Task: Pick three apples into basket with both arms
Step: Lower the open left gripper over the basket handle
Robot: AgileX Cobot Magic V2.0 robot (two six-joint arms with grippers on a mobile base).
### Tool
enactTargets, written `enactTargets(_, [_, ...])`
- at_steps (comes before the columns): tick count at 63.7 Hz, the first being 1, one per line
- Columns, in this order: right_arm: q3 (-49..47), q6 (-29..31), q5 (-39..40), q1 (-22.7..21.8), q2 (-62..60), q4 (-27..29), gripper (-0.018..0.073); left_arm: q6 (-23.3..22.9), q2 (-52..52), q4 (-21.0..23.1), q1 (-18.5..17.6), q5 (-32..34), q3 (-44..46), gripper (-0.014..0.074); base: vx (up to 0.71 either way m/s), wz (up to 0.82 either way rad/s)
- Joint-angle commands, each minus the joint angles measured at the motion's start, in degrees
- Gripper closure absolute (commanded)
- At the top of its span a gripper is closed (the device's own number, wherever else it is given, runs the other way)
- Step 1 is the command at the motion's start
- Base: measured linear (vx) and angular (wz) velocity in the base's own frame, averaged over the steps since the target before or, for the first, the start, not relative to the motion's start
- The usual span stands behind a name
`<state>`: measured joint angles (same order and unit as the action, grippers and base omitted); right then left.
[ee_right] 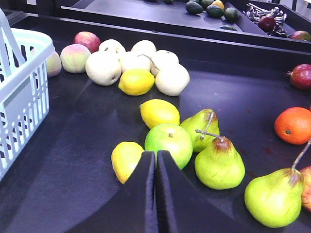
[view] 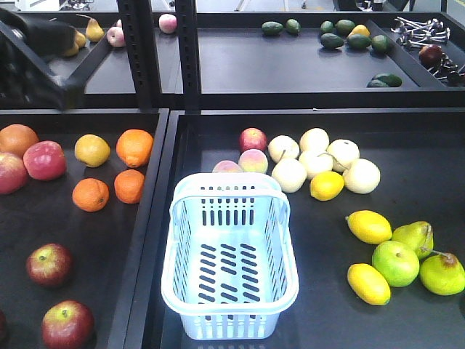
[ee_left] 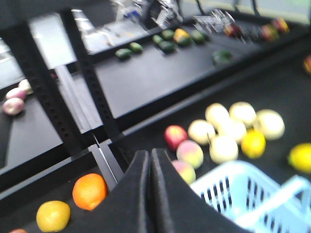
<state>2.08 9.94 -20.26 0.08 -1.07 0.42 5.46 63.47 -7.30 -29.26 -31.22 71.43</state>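
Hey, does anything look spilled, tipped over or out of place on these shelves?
Nothing stands out. The basket stands upright and empty, and the apples and other fruit lie whole in their trays, nothing spilled.

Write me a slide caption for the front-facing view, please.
Empty pale blue basket stands in the right tray; two dark red apples lie in the left tray.

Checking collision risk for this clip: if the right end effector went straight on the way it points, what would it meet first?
Probably the green apple, lying directly ahead of the shut right end effector; depth is unclear.
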Motion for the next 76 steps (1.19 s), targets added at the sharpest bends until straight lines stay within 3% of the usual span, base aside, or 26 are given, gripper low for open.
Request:
enactTargets(1, [-1.8, 0.6, 4.1, -0.1, -0.3, -0.4, 0.0568, 10.4, 0.1, 7.3, -0.4, 1.5, 2.1, 0.0586, 0.00, 0.00])
enactTargets(7, [-1.8, 0.6, 4.1, -0.1, -0.3, -0.4, 0.0568, 14.0, 1.2, 9.7, -0.4, 0.0, 2.1, 0.0558, 0.00, 0.00])
enactTargets(14, [-1.8, 0.6, 4.1, -0.1, -0.3, -0.4, 0.0568, 15.1, 2.5, 9.6, -0.4, -0.7, 2.1, 0.0496, 0.00, 0.00])
enactTargets(27, [-1.8, 0.6, 4.1, -0.1, -0.3, -0.4, 0.0568, 16.1, 5.8, 9.6, -0.4, -1.0, 2.1, 0.0302, 0.00, 0.00])
enactTargets(37, [-1.8, 0.6, 4.1, -0.1, -0.3, -0.4, 0.0568, 22.4, 9.2, 10.1, -0.4, -2.1, 2.1, 0.0223, 0.00, 0.00])
enactTargets(44, [-1.8, 0.6, 4.1, -0.1, -0.3, -0.4, 0.0568, 30.1, 11.6, 14.1, -0.4, -3.2, 2.1, 0.0223, 0.00, 0.00])
enactTargets(52, [-1.8, 0.6, 4.1, -0.1, -0.3, -0.4, 0.0568, 40.8, 14.4, 24.4, -0.4, -4.3, 2.1, 0.0223, 0.00, 0.00])
enactTargets(58, [-1.8, 0.6, 4.1, -0.1, -0.3, -0.4, 0.0568, 45.6, 16.5, 31.2, -0.4, -4.9, 2.1, 0.0223, 0.00, 0.00])
enactTargets(64, [-1.8, 0.6, 4.1, -0.1, -0.3, -0.4, 0.0568, 48.8, 18.6, 33.8, -0.4, -6.1, 2.1, 0.0223, 0.00, 0.00])
enactTargets(76, [-1.8, 0.6, 4.1, -0.1, -0.3, -0.4, 0.0568, 51.7, 23.0, 33.7, -0.4, -5.8, 2.1, 0.0223, 0.00, 0.00])
